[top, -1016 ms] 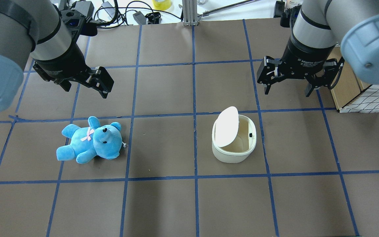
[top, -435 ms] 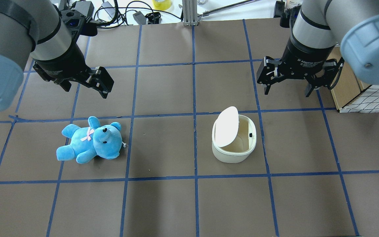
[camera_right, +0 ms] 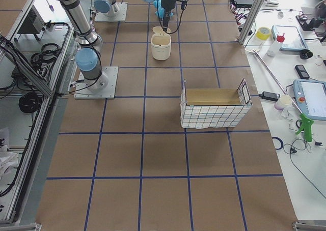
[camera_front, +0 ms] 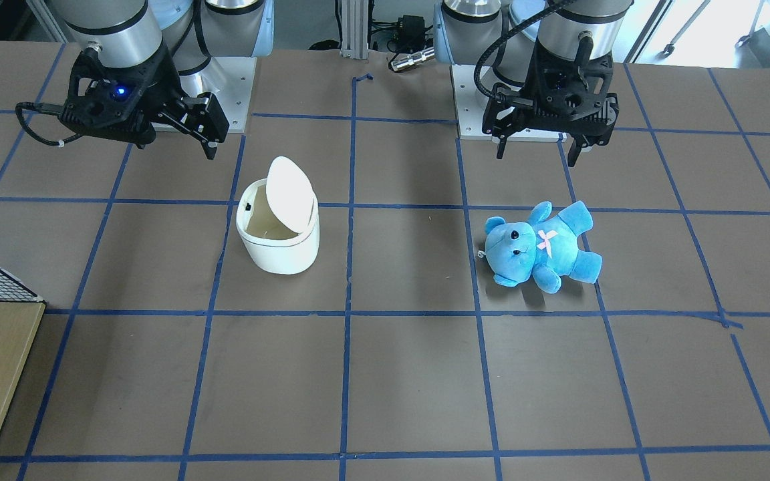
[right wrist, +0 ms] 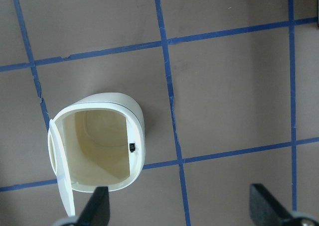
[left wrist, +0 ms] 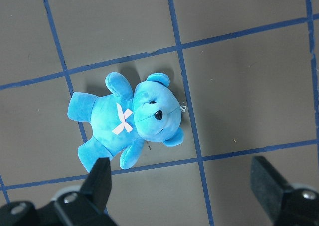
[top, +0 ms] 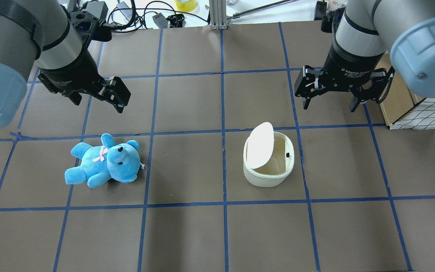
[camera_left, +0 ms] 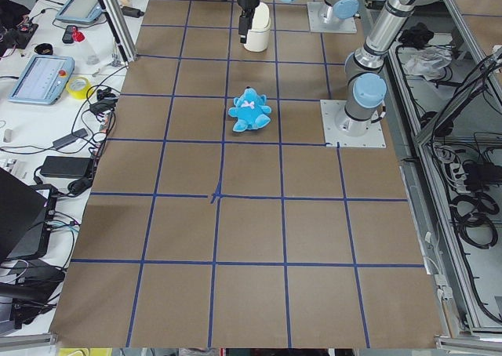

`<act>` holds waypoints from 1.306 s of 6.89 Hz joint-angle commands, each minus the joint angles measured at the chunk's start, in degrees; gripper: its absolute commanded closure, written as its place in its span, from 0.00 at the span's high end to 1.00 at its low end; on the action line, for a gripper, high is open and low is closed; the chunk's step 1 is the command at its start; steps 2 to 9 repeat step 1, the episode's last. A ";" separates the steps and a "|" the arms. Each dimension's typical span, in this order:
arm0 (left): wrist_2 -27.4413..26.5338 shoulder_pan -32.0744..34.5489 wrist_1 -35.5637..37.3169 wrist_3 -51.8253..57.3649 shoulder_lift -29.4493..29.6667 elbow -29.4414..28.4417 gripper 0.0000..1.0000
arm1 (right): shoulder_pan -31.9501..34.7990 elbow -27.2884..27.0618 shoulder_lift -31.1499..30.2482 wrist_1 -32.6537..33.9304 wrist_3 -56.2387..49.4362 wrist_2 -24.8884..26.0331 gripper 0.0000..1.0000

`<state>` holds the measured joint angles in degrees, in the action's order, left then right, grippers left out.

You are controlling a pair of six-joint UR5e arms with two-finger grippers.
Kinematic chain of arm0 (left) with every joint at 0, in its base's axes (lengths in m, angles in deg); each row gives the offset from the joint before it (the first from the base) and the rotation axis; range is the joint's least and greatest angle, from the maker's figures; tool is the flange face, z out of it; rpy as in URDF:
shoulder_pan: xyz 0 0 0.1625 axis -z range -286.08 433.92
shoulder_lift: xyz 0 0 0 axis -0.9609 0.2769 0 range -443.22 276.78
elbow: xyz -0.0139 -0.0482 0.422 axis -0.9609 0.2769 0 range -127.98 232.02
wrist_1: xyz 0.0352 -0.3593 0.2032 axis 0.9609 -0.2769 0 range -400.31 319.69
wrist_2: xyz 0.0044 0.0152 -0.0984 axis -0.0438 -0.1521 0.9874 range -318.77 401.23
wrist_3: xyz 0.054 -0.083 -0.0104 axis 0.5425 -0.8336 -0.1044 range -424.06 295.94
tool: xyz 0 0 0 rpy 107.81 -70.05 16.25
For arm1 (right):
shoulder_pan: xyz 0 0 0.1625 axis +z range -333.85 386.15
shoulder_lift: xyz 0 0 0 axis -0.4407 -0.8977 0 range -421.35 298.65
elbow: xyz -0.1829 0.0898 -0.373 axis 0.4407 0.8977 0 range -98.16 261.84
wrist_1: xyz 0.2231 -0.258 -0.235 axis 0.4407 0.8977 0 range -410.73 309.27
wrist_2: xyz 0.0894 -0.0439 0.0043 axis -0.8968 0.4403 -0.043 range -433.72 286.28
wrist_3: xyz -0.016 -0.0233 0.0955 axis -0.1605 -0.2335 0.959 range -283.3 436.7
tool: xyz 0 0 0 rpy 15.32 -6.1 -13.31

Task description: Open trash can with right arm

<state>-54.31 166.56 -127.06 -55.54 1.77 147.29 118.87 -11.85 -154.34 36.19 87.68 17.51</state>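
The white trash can point(top: 268, 177) stands right of the table's centre. Its flip lid point(top: 261, 145) is tilted up and the tan inside shows. It also shows in the front view point(camera_front: 281, 250) and the right wrist view point(right wrist: 99, 146). My right gripper point(top: 329, 107) is open and empty. It hovers behind the can and a little to its right, apart from it. My left gripper point(top: 98, 104) is open and empty. It hovers behind a blue teddy bear point(top: 104, 162), which lies on the left half and shows in the left wrist view point(left wrist: 129, 119).
A wire-grid basket with a wooden box point(top: 417, 113) stands on the table's right part, close to my right arm. Cables and small devices point(top: 134, 15) lie beyond the far edge. Blue tape lines mark squares on the brown table.
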 commanded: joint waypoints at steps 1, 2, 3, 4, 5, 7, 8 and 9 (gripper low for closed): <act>0.00 0.00 0.00 0.00 0.00 0.00 1.00 | 0.00 -0.01 0.09 0.01 0.00 0.00 1.00; 0.00 0.00 0.00 0.00 0.00 0.00 1.00 | 0.00 -0.01 0.09 0.01 0.00 0.00 1.00; 0.00 0.00 0.00 0.00 0.00 0.00 1.00 | 0.00 -0.01 0.09 0.01 0.00 0.00 1.00; 0.00 0.00 0.00 0.00 0.00 0.00 1.00 | 0.00 -0.01 0.09 0.01 0.00 0.00 1.00; 0.00 0.00 0.00 0.00 0.00 0.00 1.00 | 0.00 -0.01 0.09 0.01 0.00 0.00 1.00; 0.00 0.00 0.00 0.00 0.00 0.00 1.00 | 0.00 -0.01 0.09 0.01 0.00 0.00 1.00; 0.00 0.00 0.00 0.00 0.00 0.00 1.00 | 0.00 -0.01 0.09 0.01 0.00 0.00 1.00; 0.00 0.00 0.00 0.00 0.00 0.00 1.00 | 0.00 -0.01 0.09 0.01 0.00 0.00 1.00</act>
